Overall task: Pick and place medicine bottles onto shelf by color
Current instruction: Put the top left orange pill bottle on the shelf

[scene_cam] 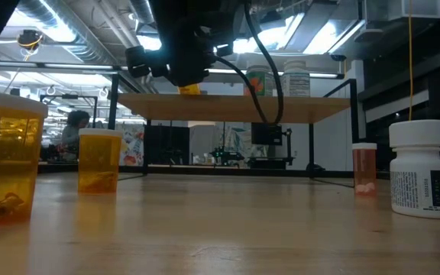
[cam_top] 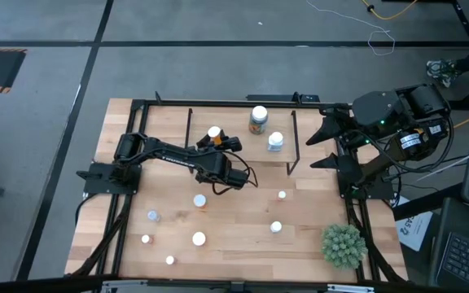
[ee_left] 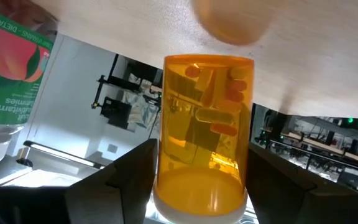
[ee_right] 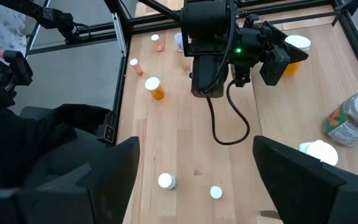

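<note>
On the shelf (cam_top: 169, 122), your left gripper (cam_top: 216, 140) is clamping its fingers on an orange bottle (ee_left: 202, 124); your right gripper (cam_top: 322, 145) is waiting at the table's edge, fingers apart.

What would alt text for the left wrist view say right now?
An orange medicine bottle with a white cap stands between the left gripper's dark fingers, against the pale wood shelf. A larger jar with a green label sits beside it.
</note>
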Robot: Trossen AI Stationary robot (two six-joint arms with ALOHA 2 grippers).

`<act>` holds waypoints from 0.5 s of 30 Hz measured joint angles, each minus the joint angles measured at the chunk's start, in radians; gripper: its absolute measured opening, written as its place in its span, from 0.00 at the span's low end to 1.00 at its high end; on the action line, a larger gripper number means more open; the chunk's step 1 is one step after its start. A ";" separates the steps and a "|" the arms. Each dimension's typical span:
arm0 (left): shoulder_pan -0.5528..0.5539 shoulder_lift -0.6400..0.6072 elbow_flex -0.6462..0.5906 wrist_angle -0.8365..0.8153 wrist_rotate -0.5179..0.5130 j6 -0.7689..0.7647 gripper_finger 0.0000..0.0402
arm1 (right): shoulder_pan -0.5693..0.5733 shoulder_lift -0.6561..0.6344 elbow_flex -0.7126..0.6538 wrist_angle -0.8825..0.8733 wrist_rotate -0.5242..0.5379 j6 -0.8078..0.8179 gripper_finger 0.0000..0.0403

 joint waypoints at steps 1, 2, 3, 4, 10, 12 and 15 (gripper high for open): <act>0.000 0.000 0.000 0.000 0.000 -0.002 0.55 | 0.000 0.000 0.000 0.000 0.000 0.000 0.78; 0.000 0.000 0.000 0.001 0.001 -0.004 0.55 | 0.000 0.000 0.000 0.000 0.000 0.000 0.78; 0.000 0.000 0.000 0.002 0.001 -0.004 0.55 | 0.000 0.000 0.000 0.000 0.000 0.000 0.78; 0.000 0.000 0.000 0.003 0.001 -0.004 0.55 | 0.000 0.000 0.000 0.000 0.000 0.000 0.78; 0.000 0.000 0.000 0.049 0.003 -0.005 0.55 | 0.000 0.000 0.000 0.000 0.000 -0.003 0.78; 0.000 0.000 0.000 0.076 0.003 -0.005 0.55 | 0.000 0.000 0.000 0.000 0.000 -0.007 0.78; 0.000 0.000 0.000 0.124 0.003 -0.005 0.55 | 0.000 0.000 0.000 0.000 0.000 -0.030 0.78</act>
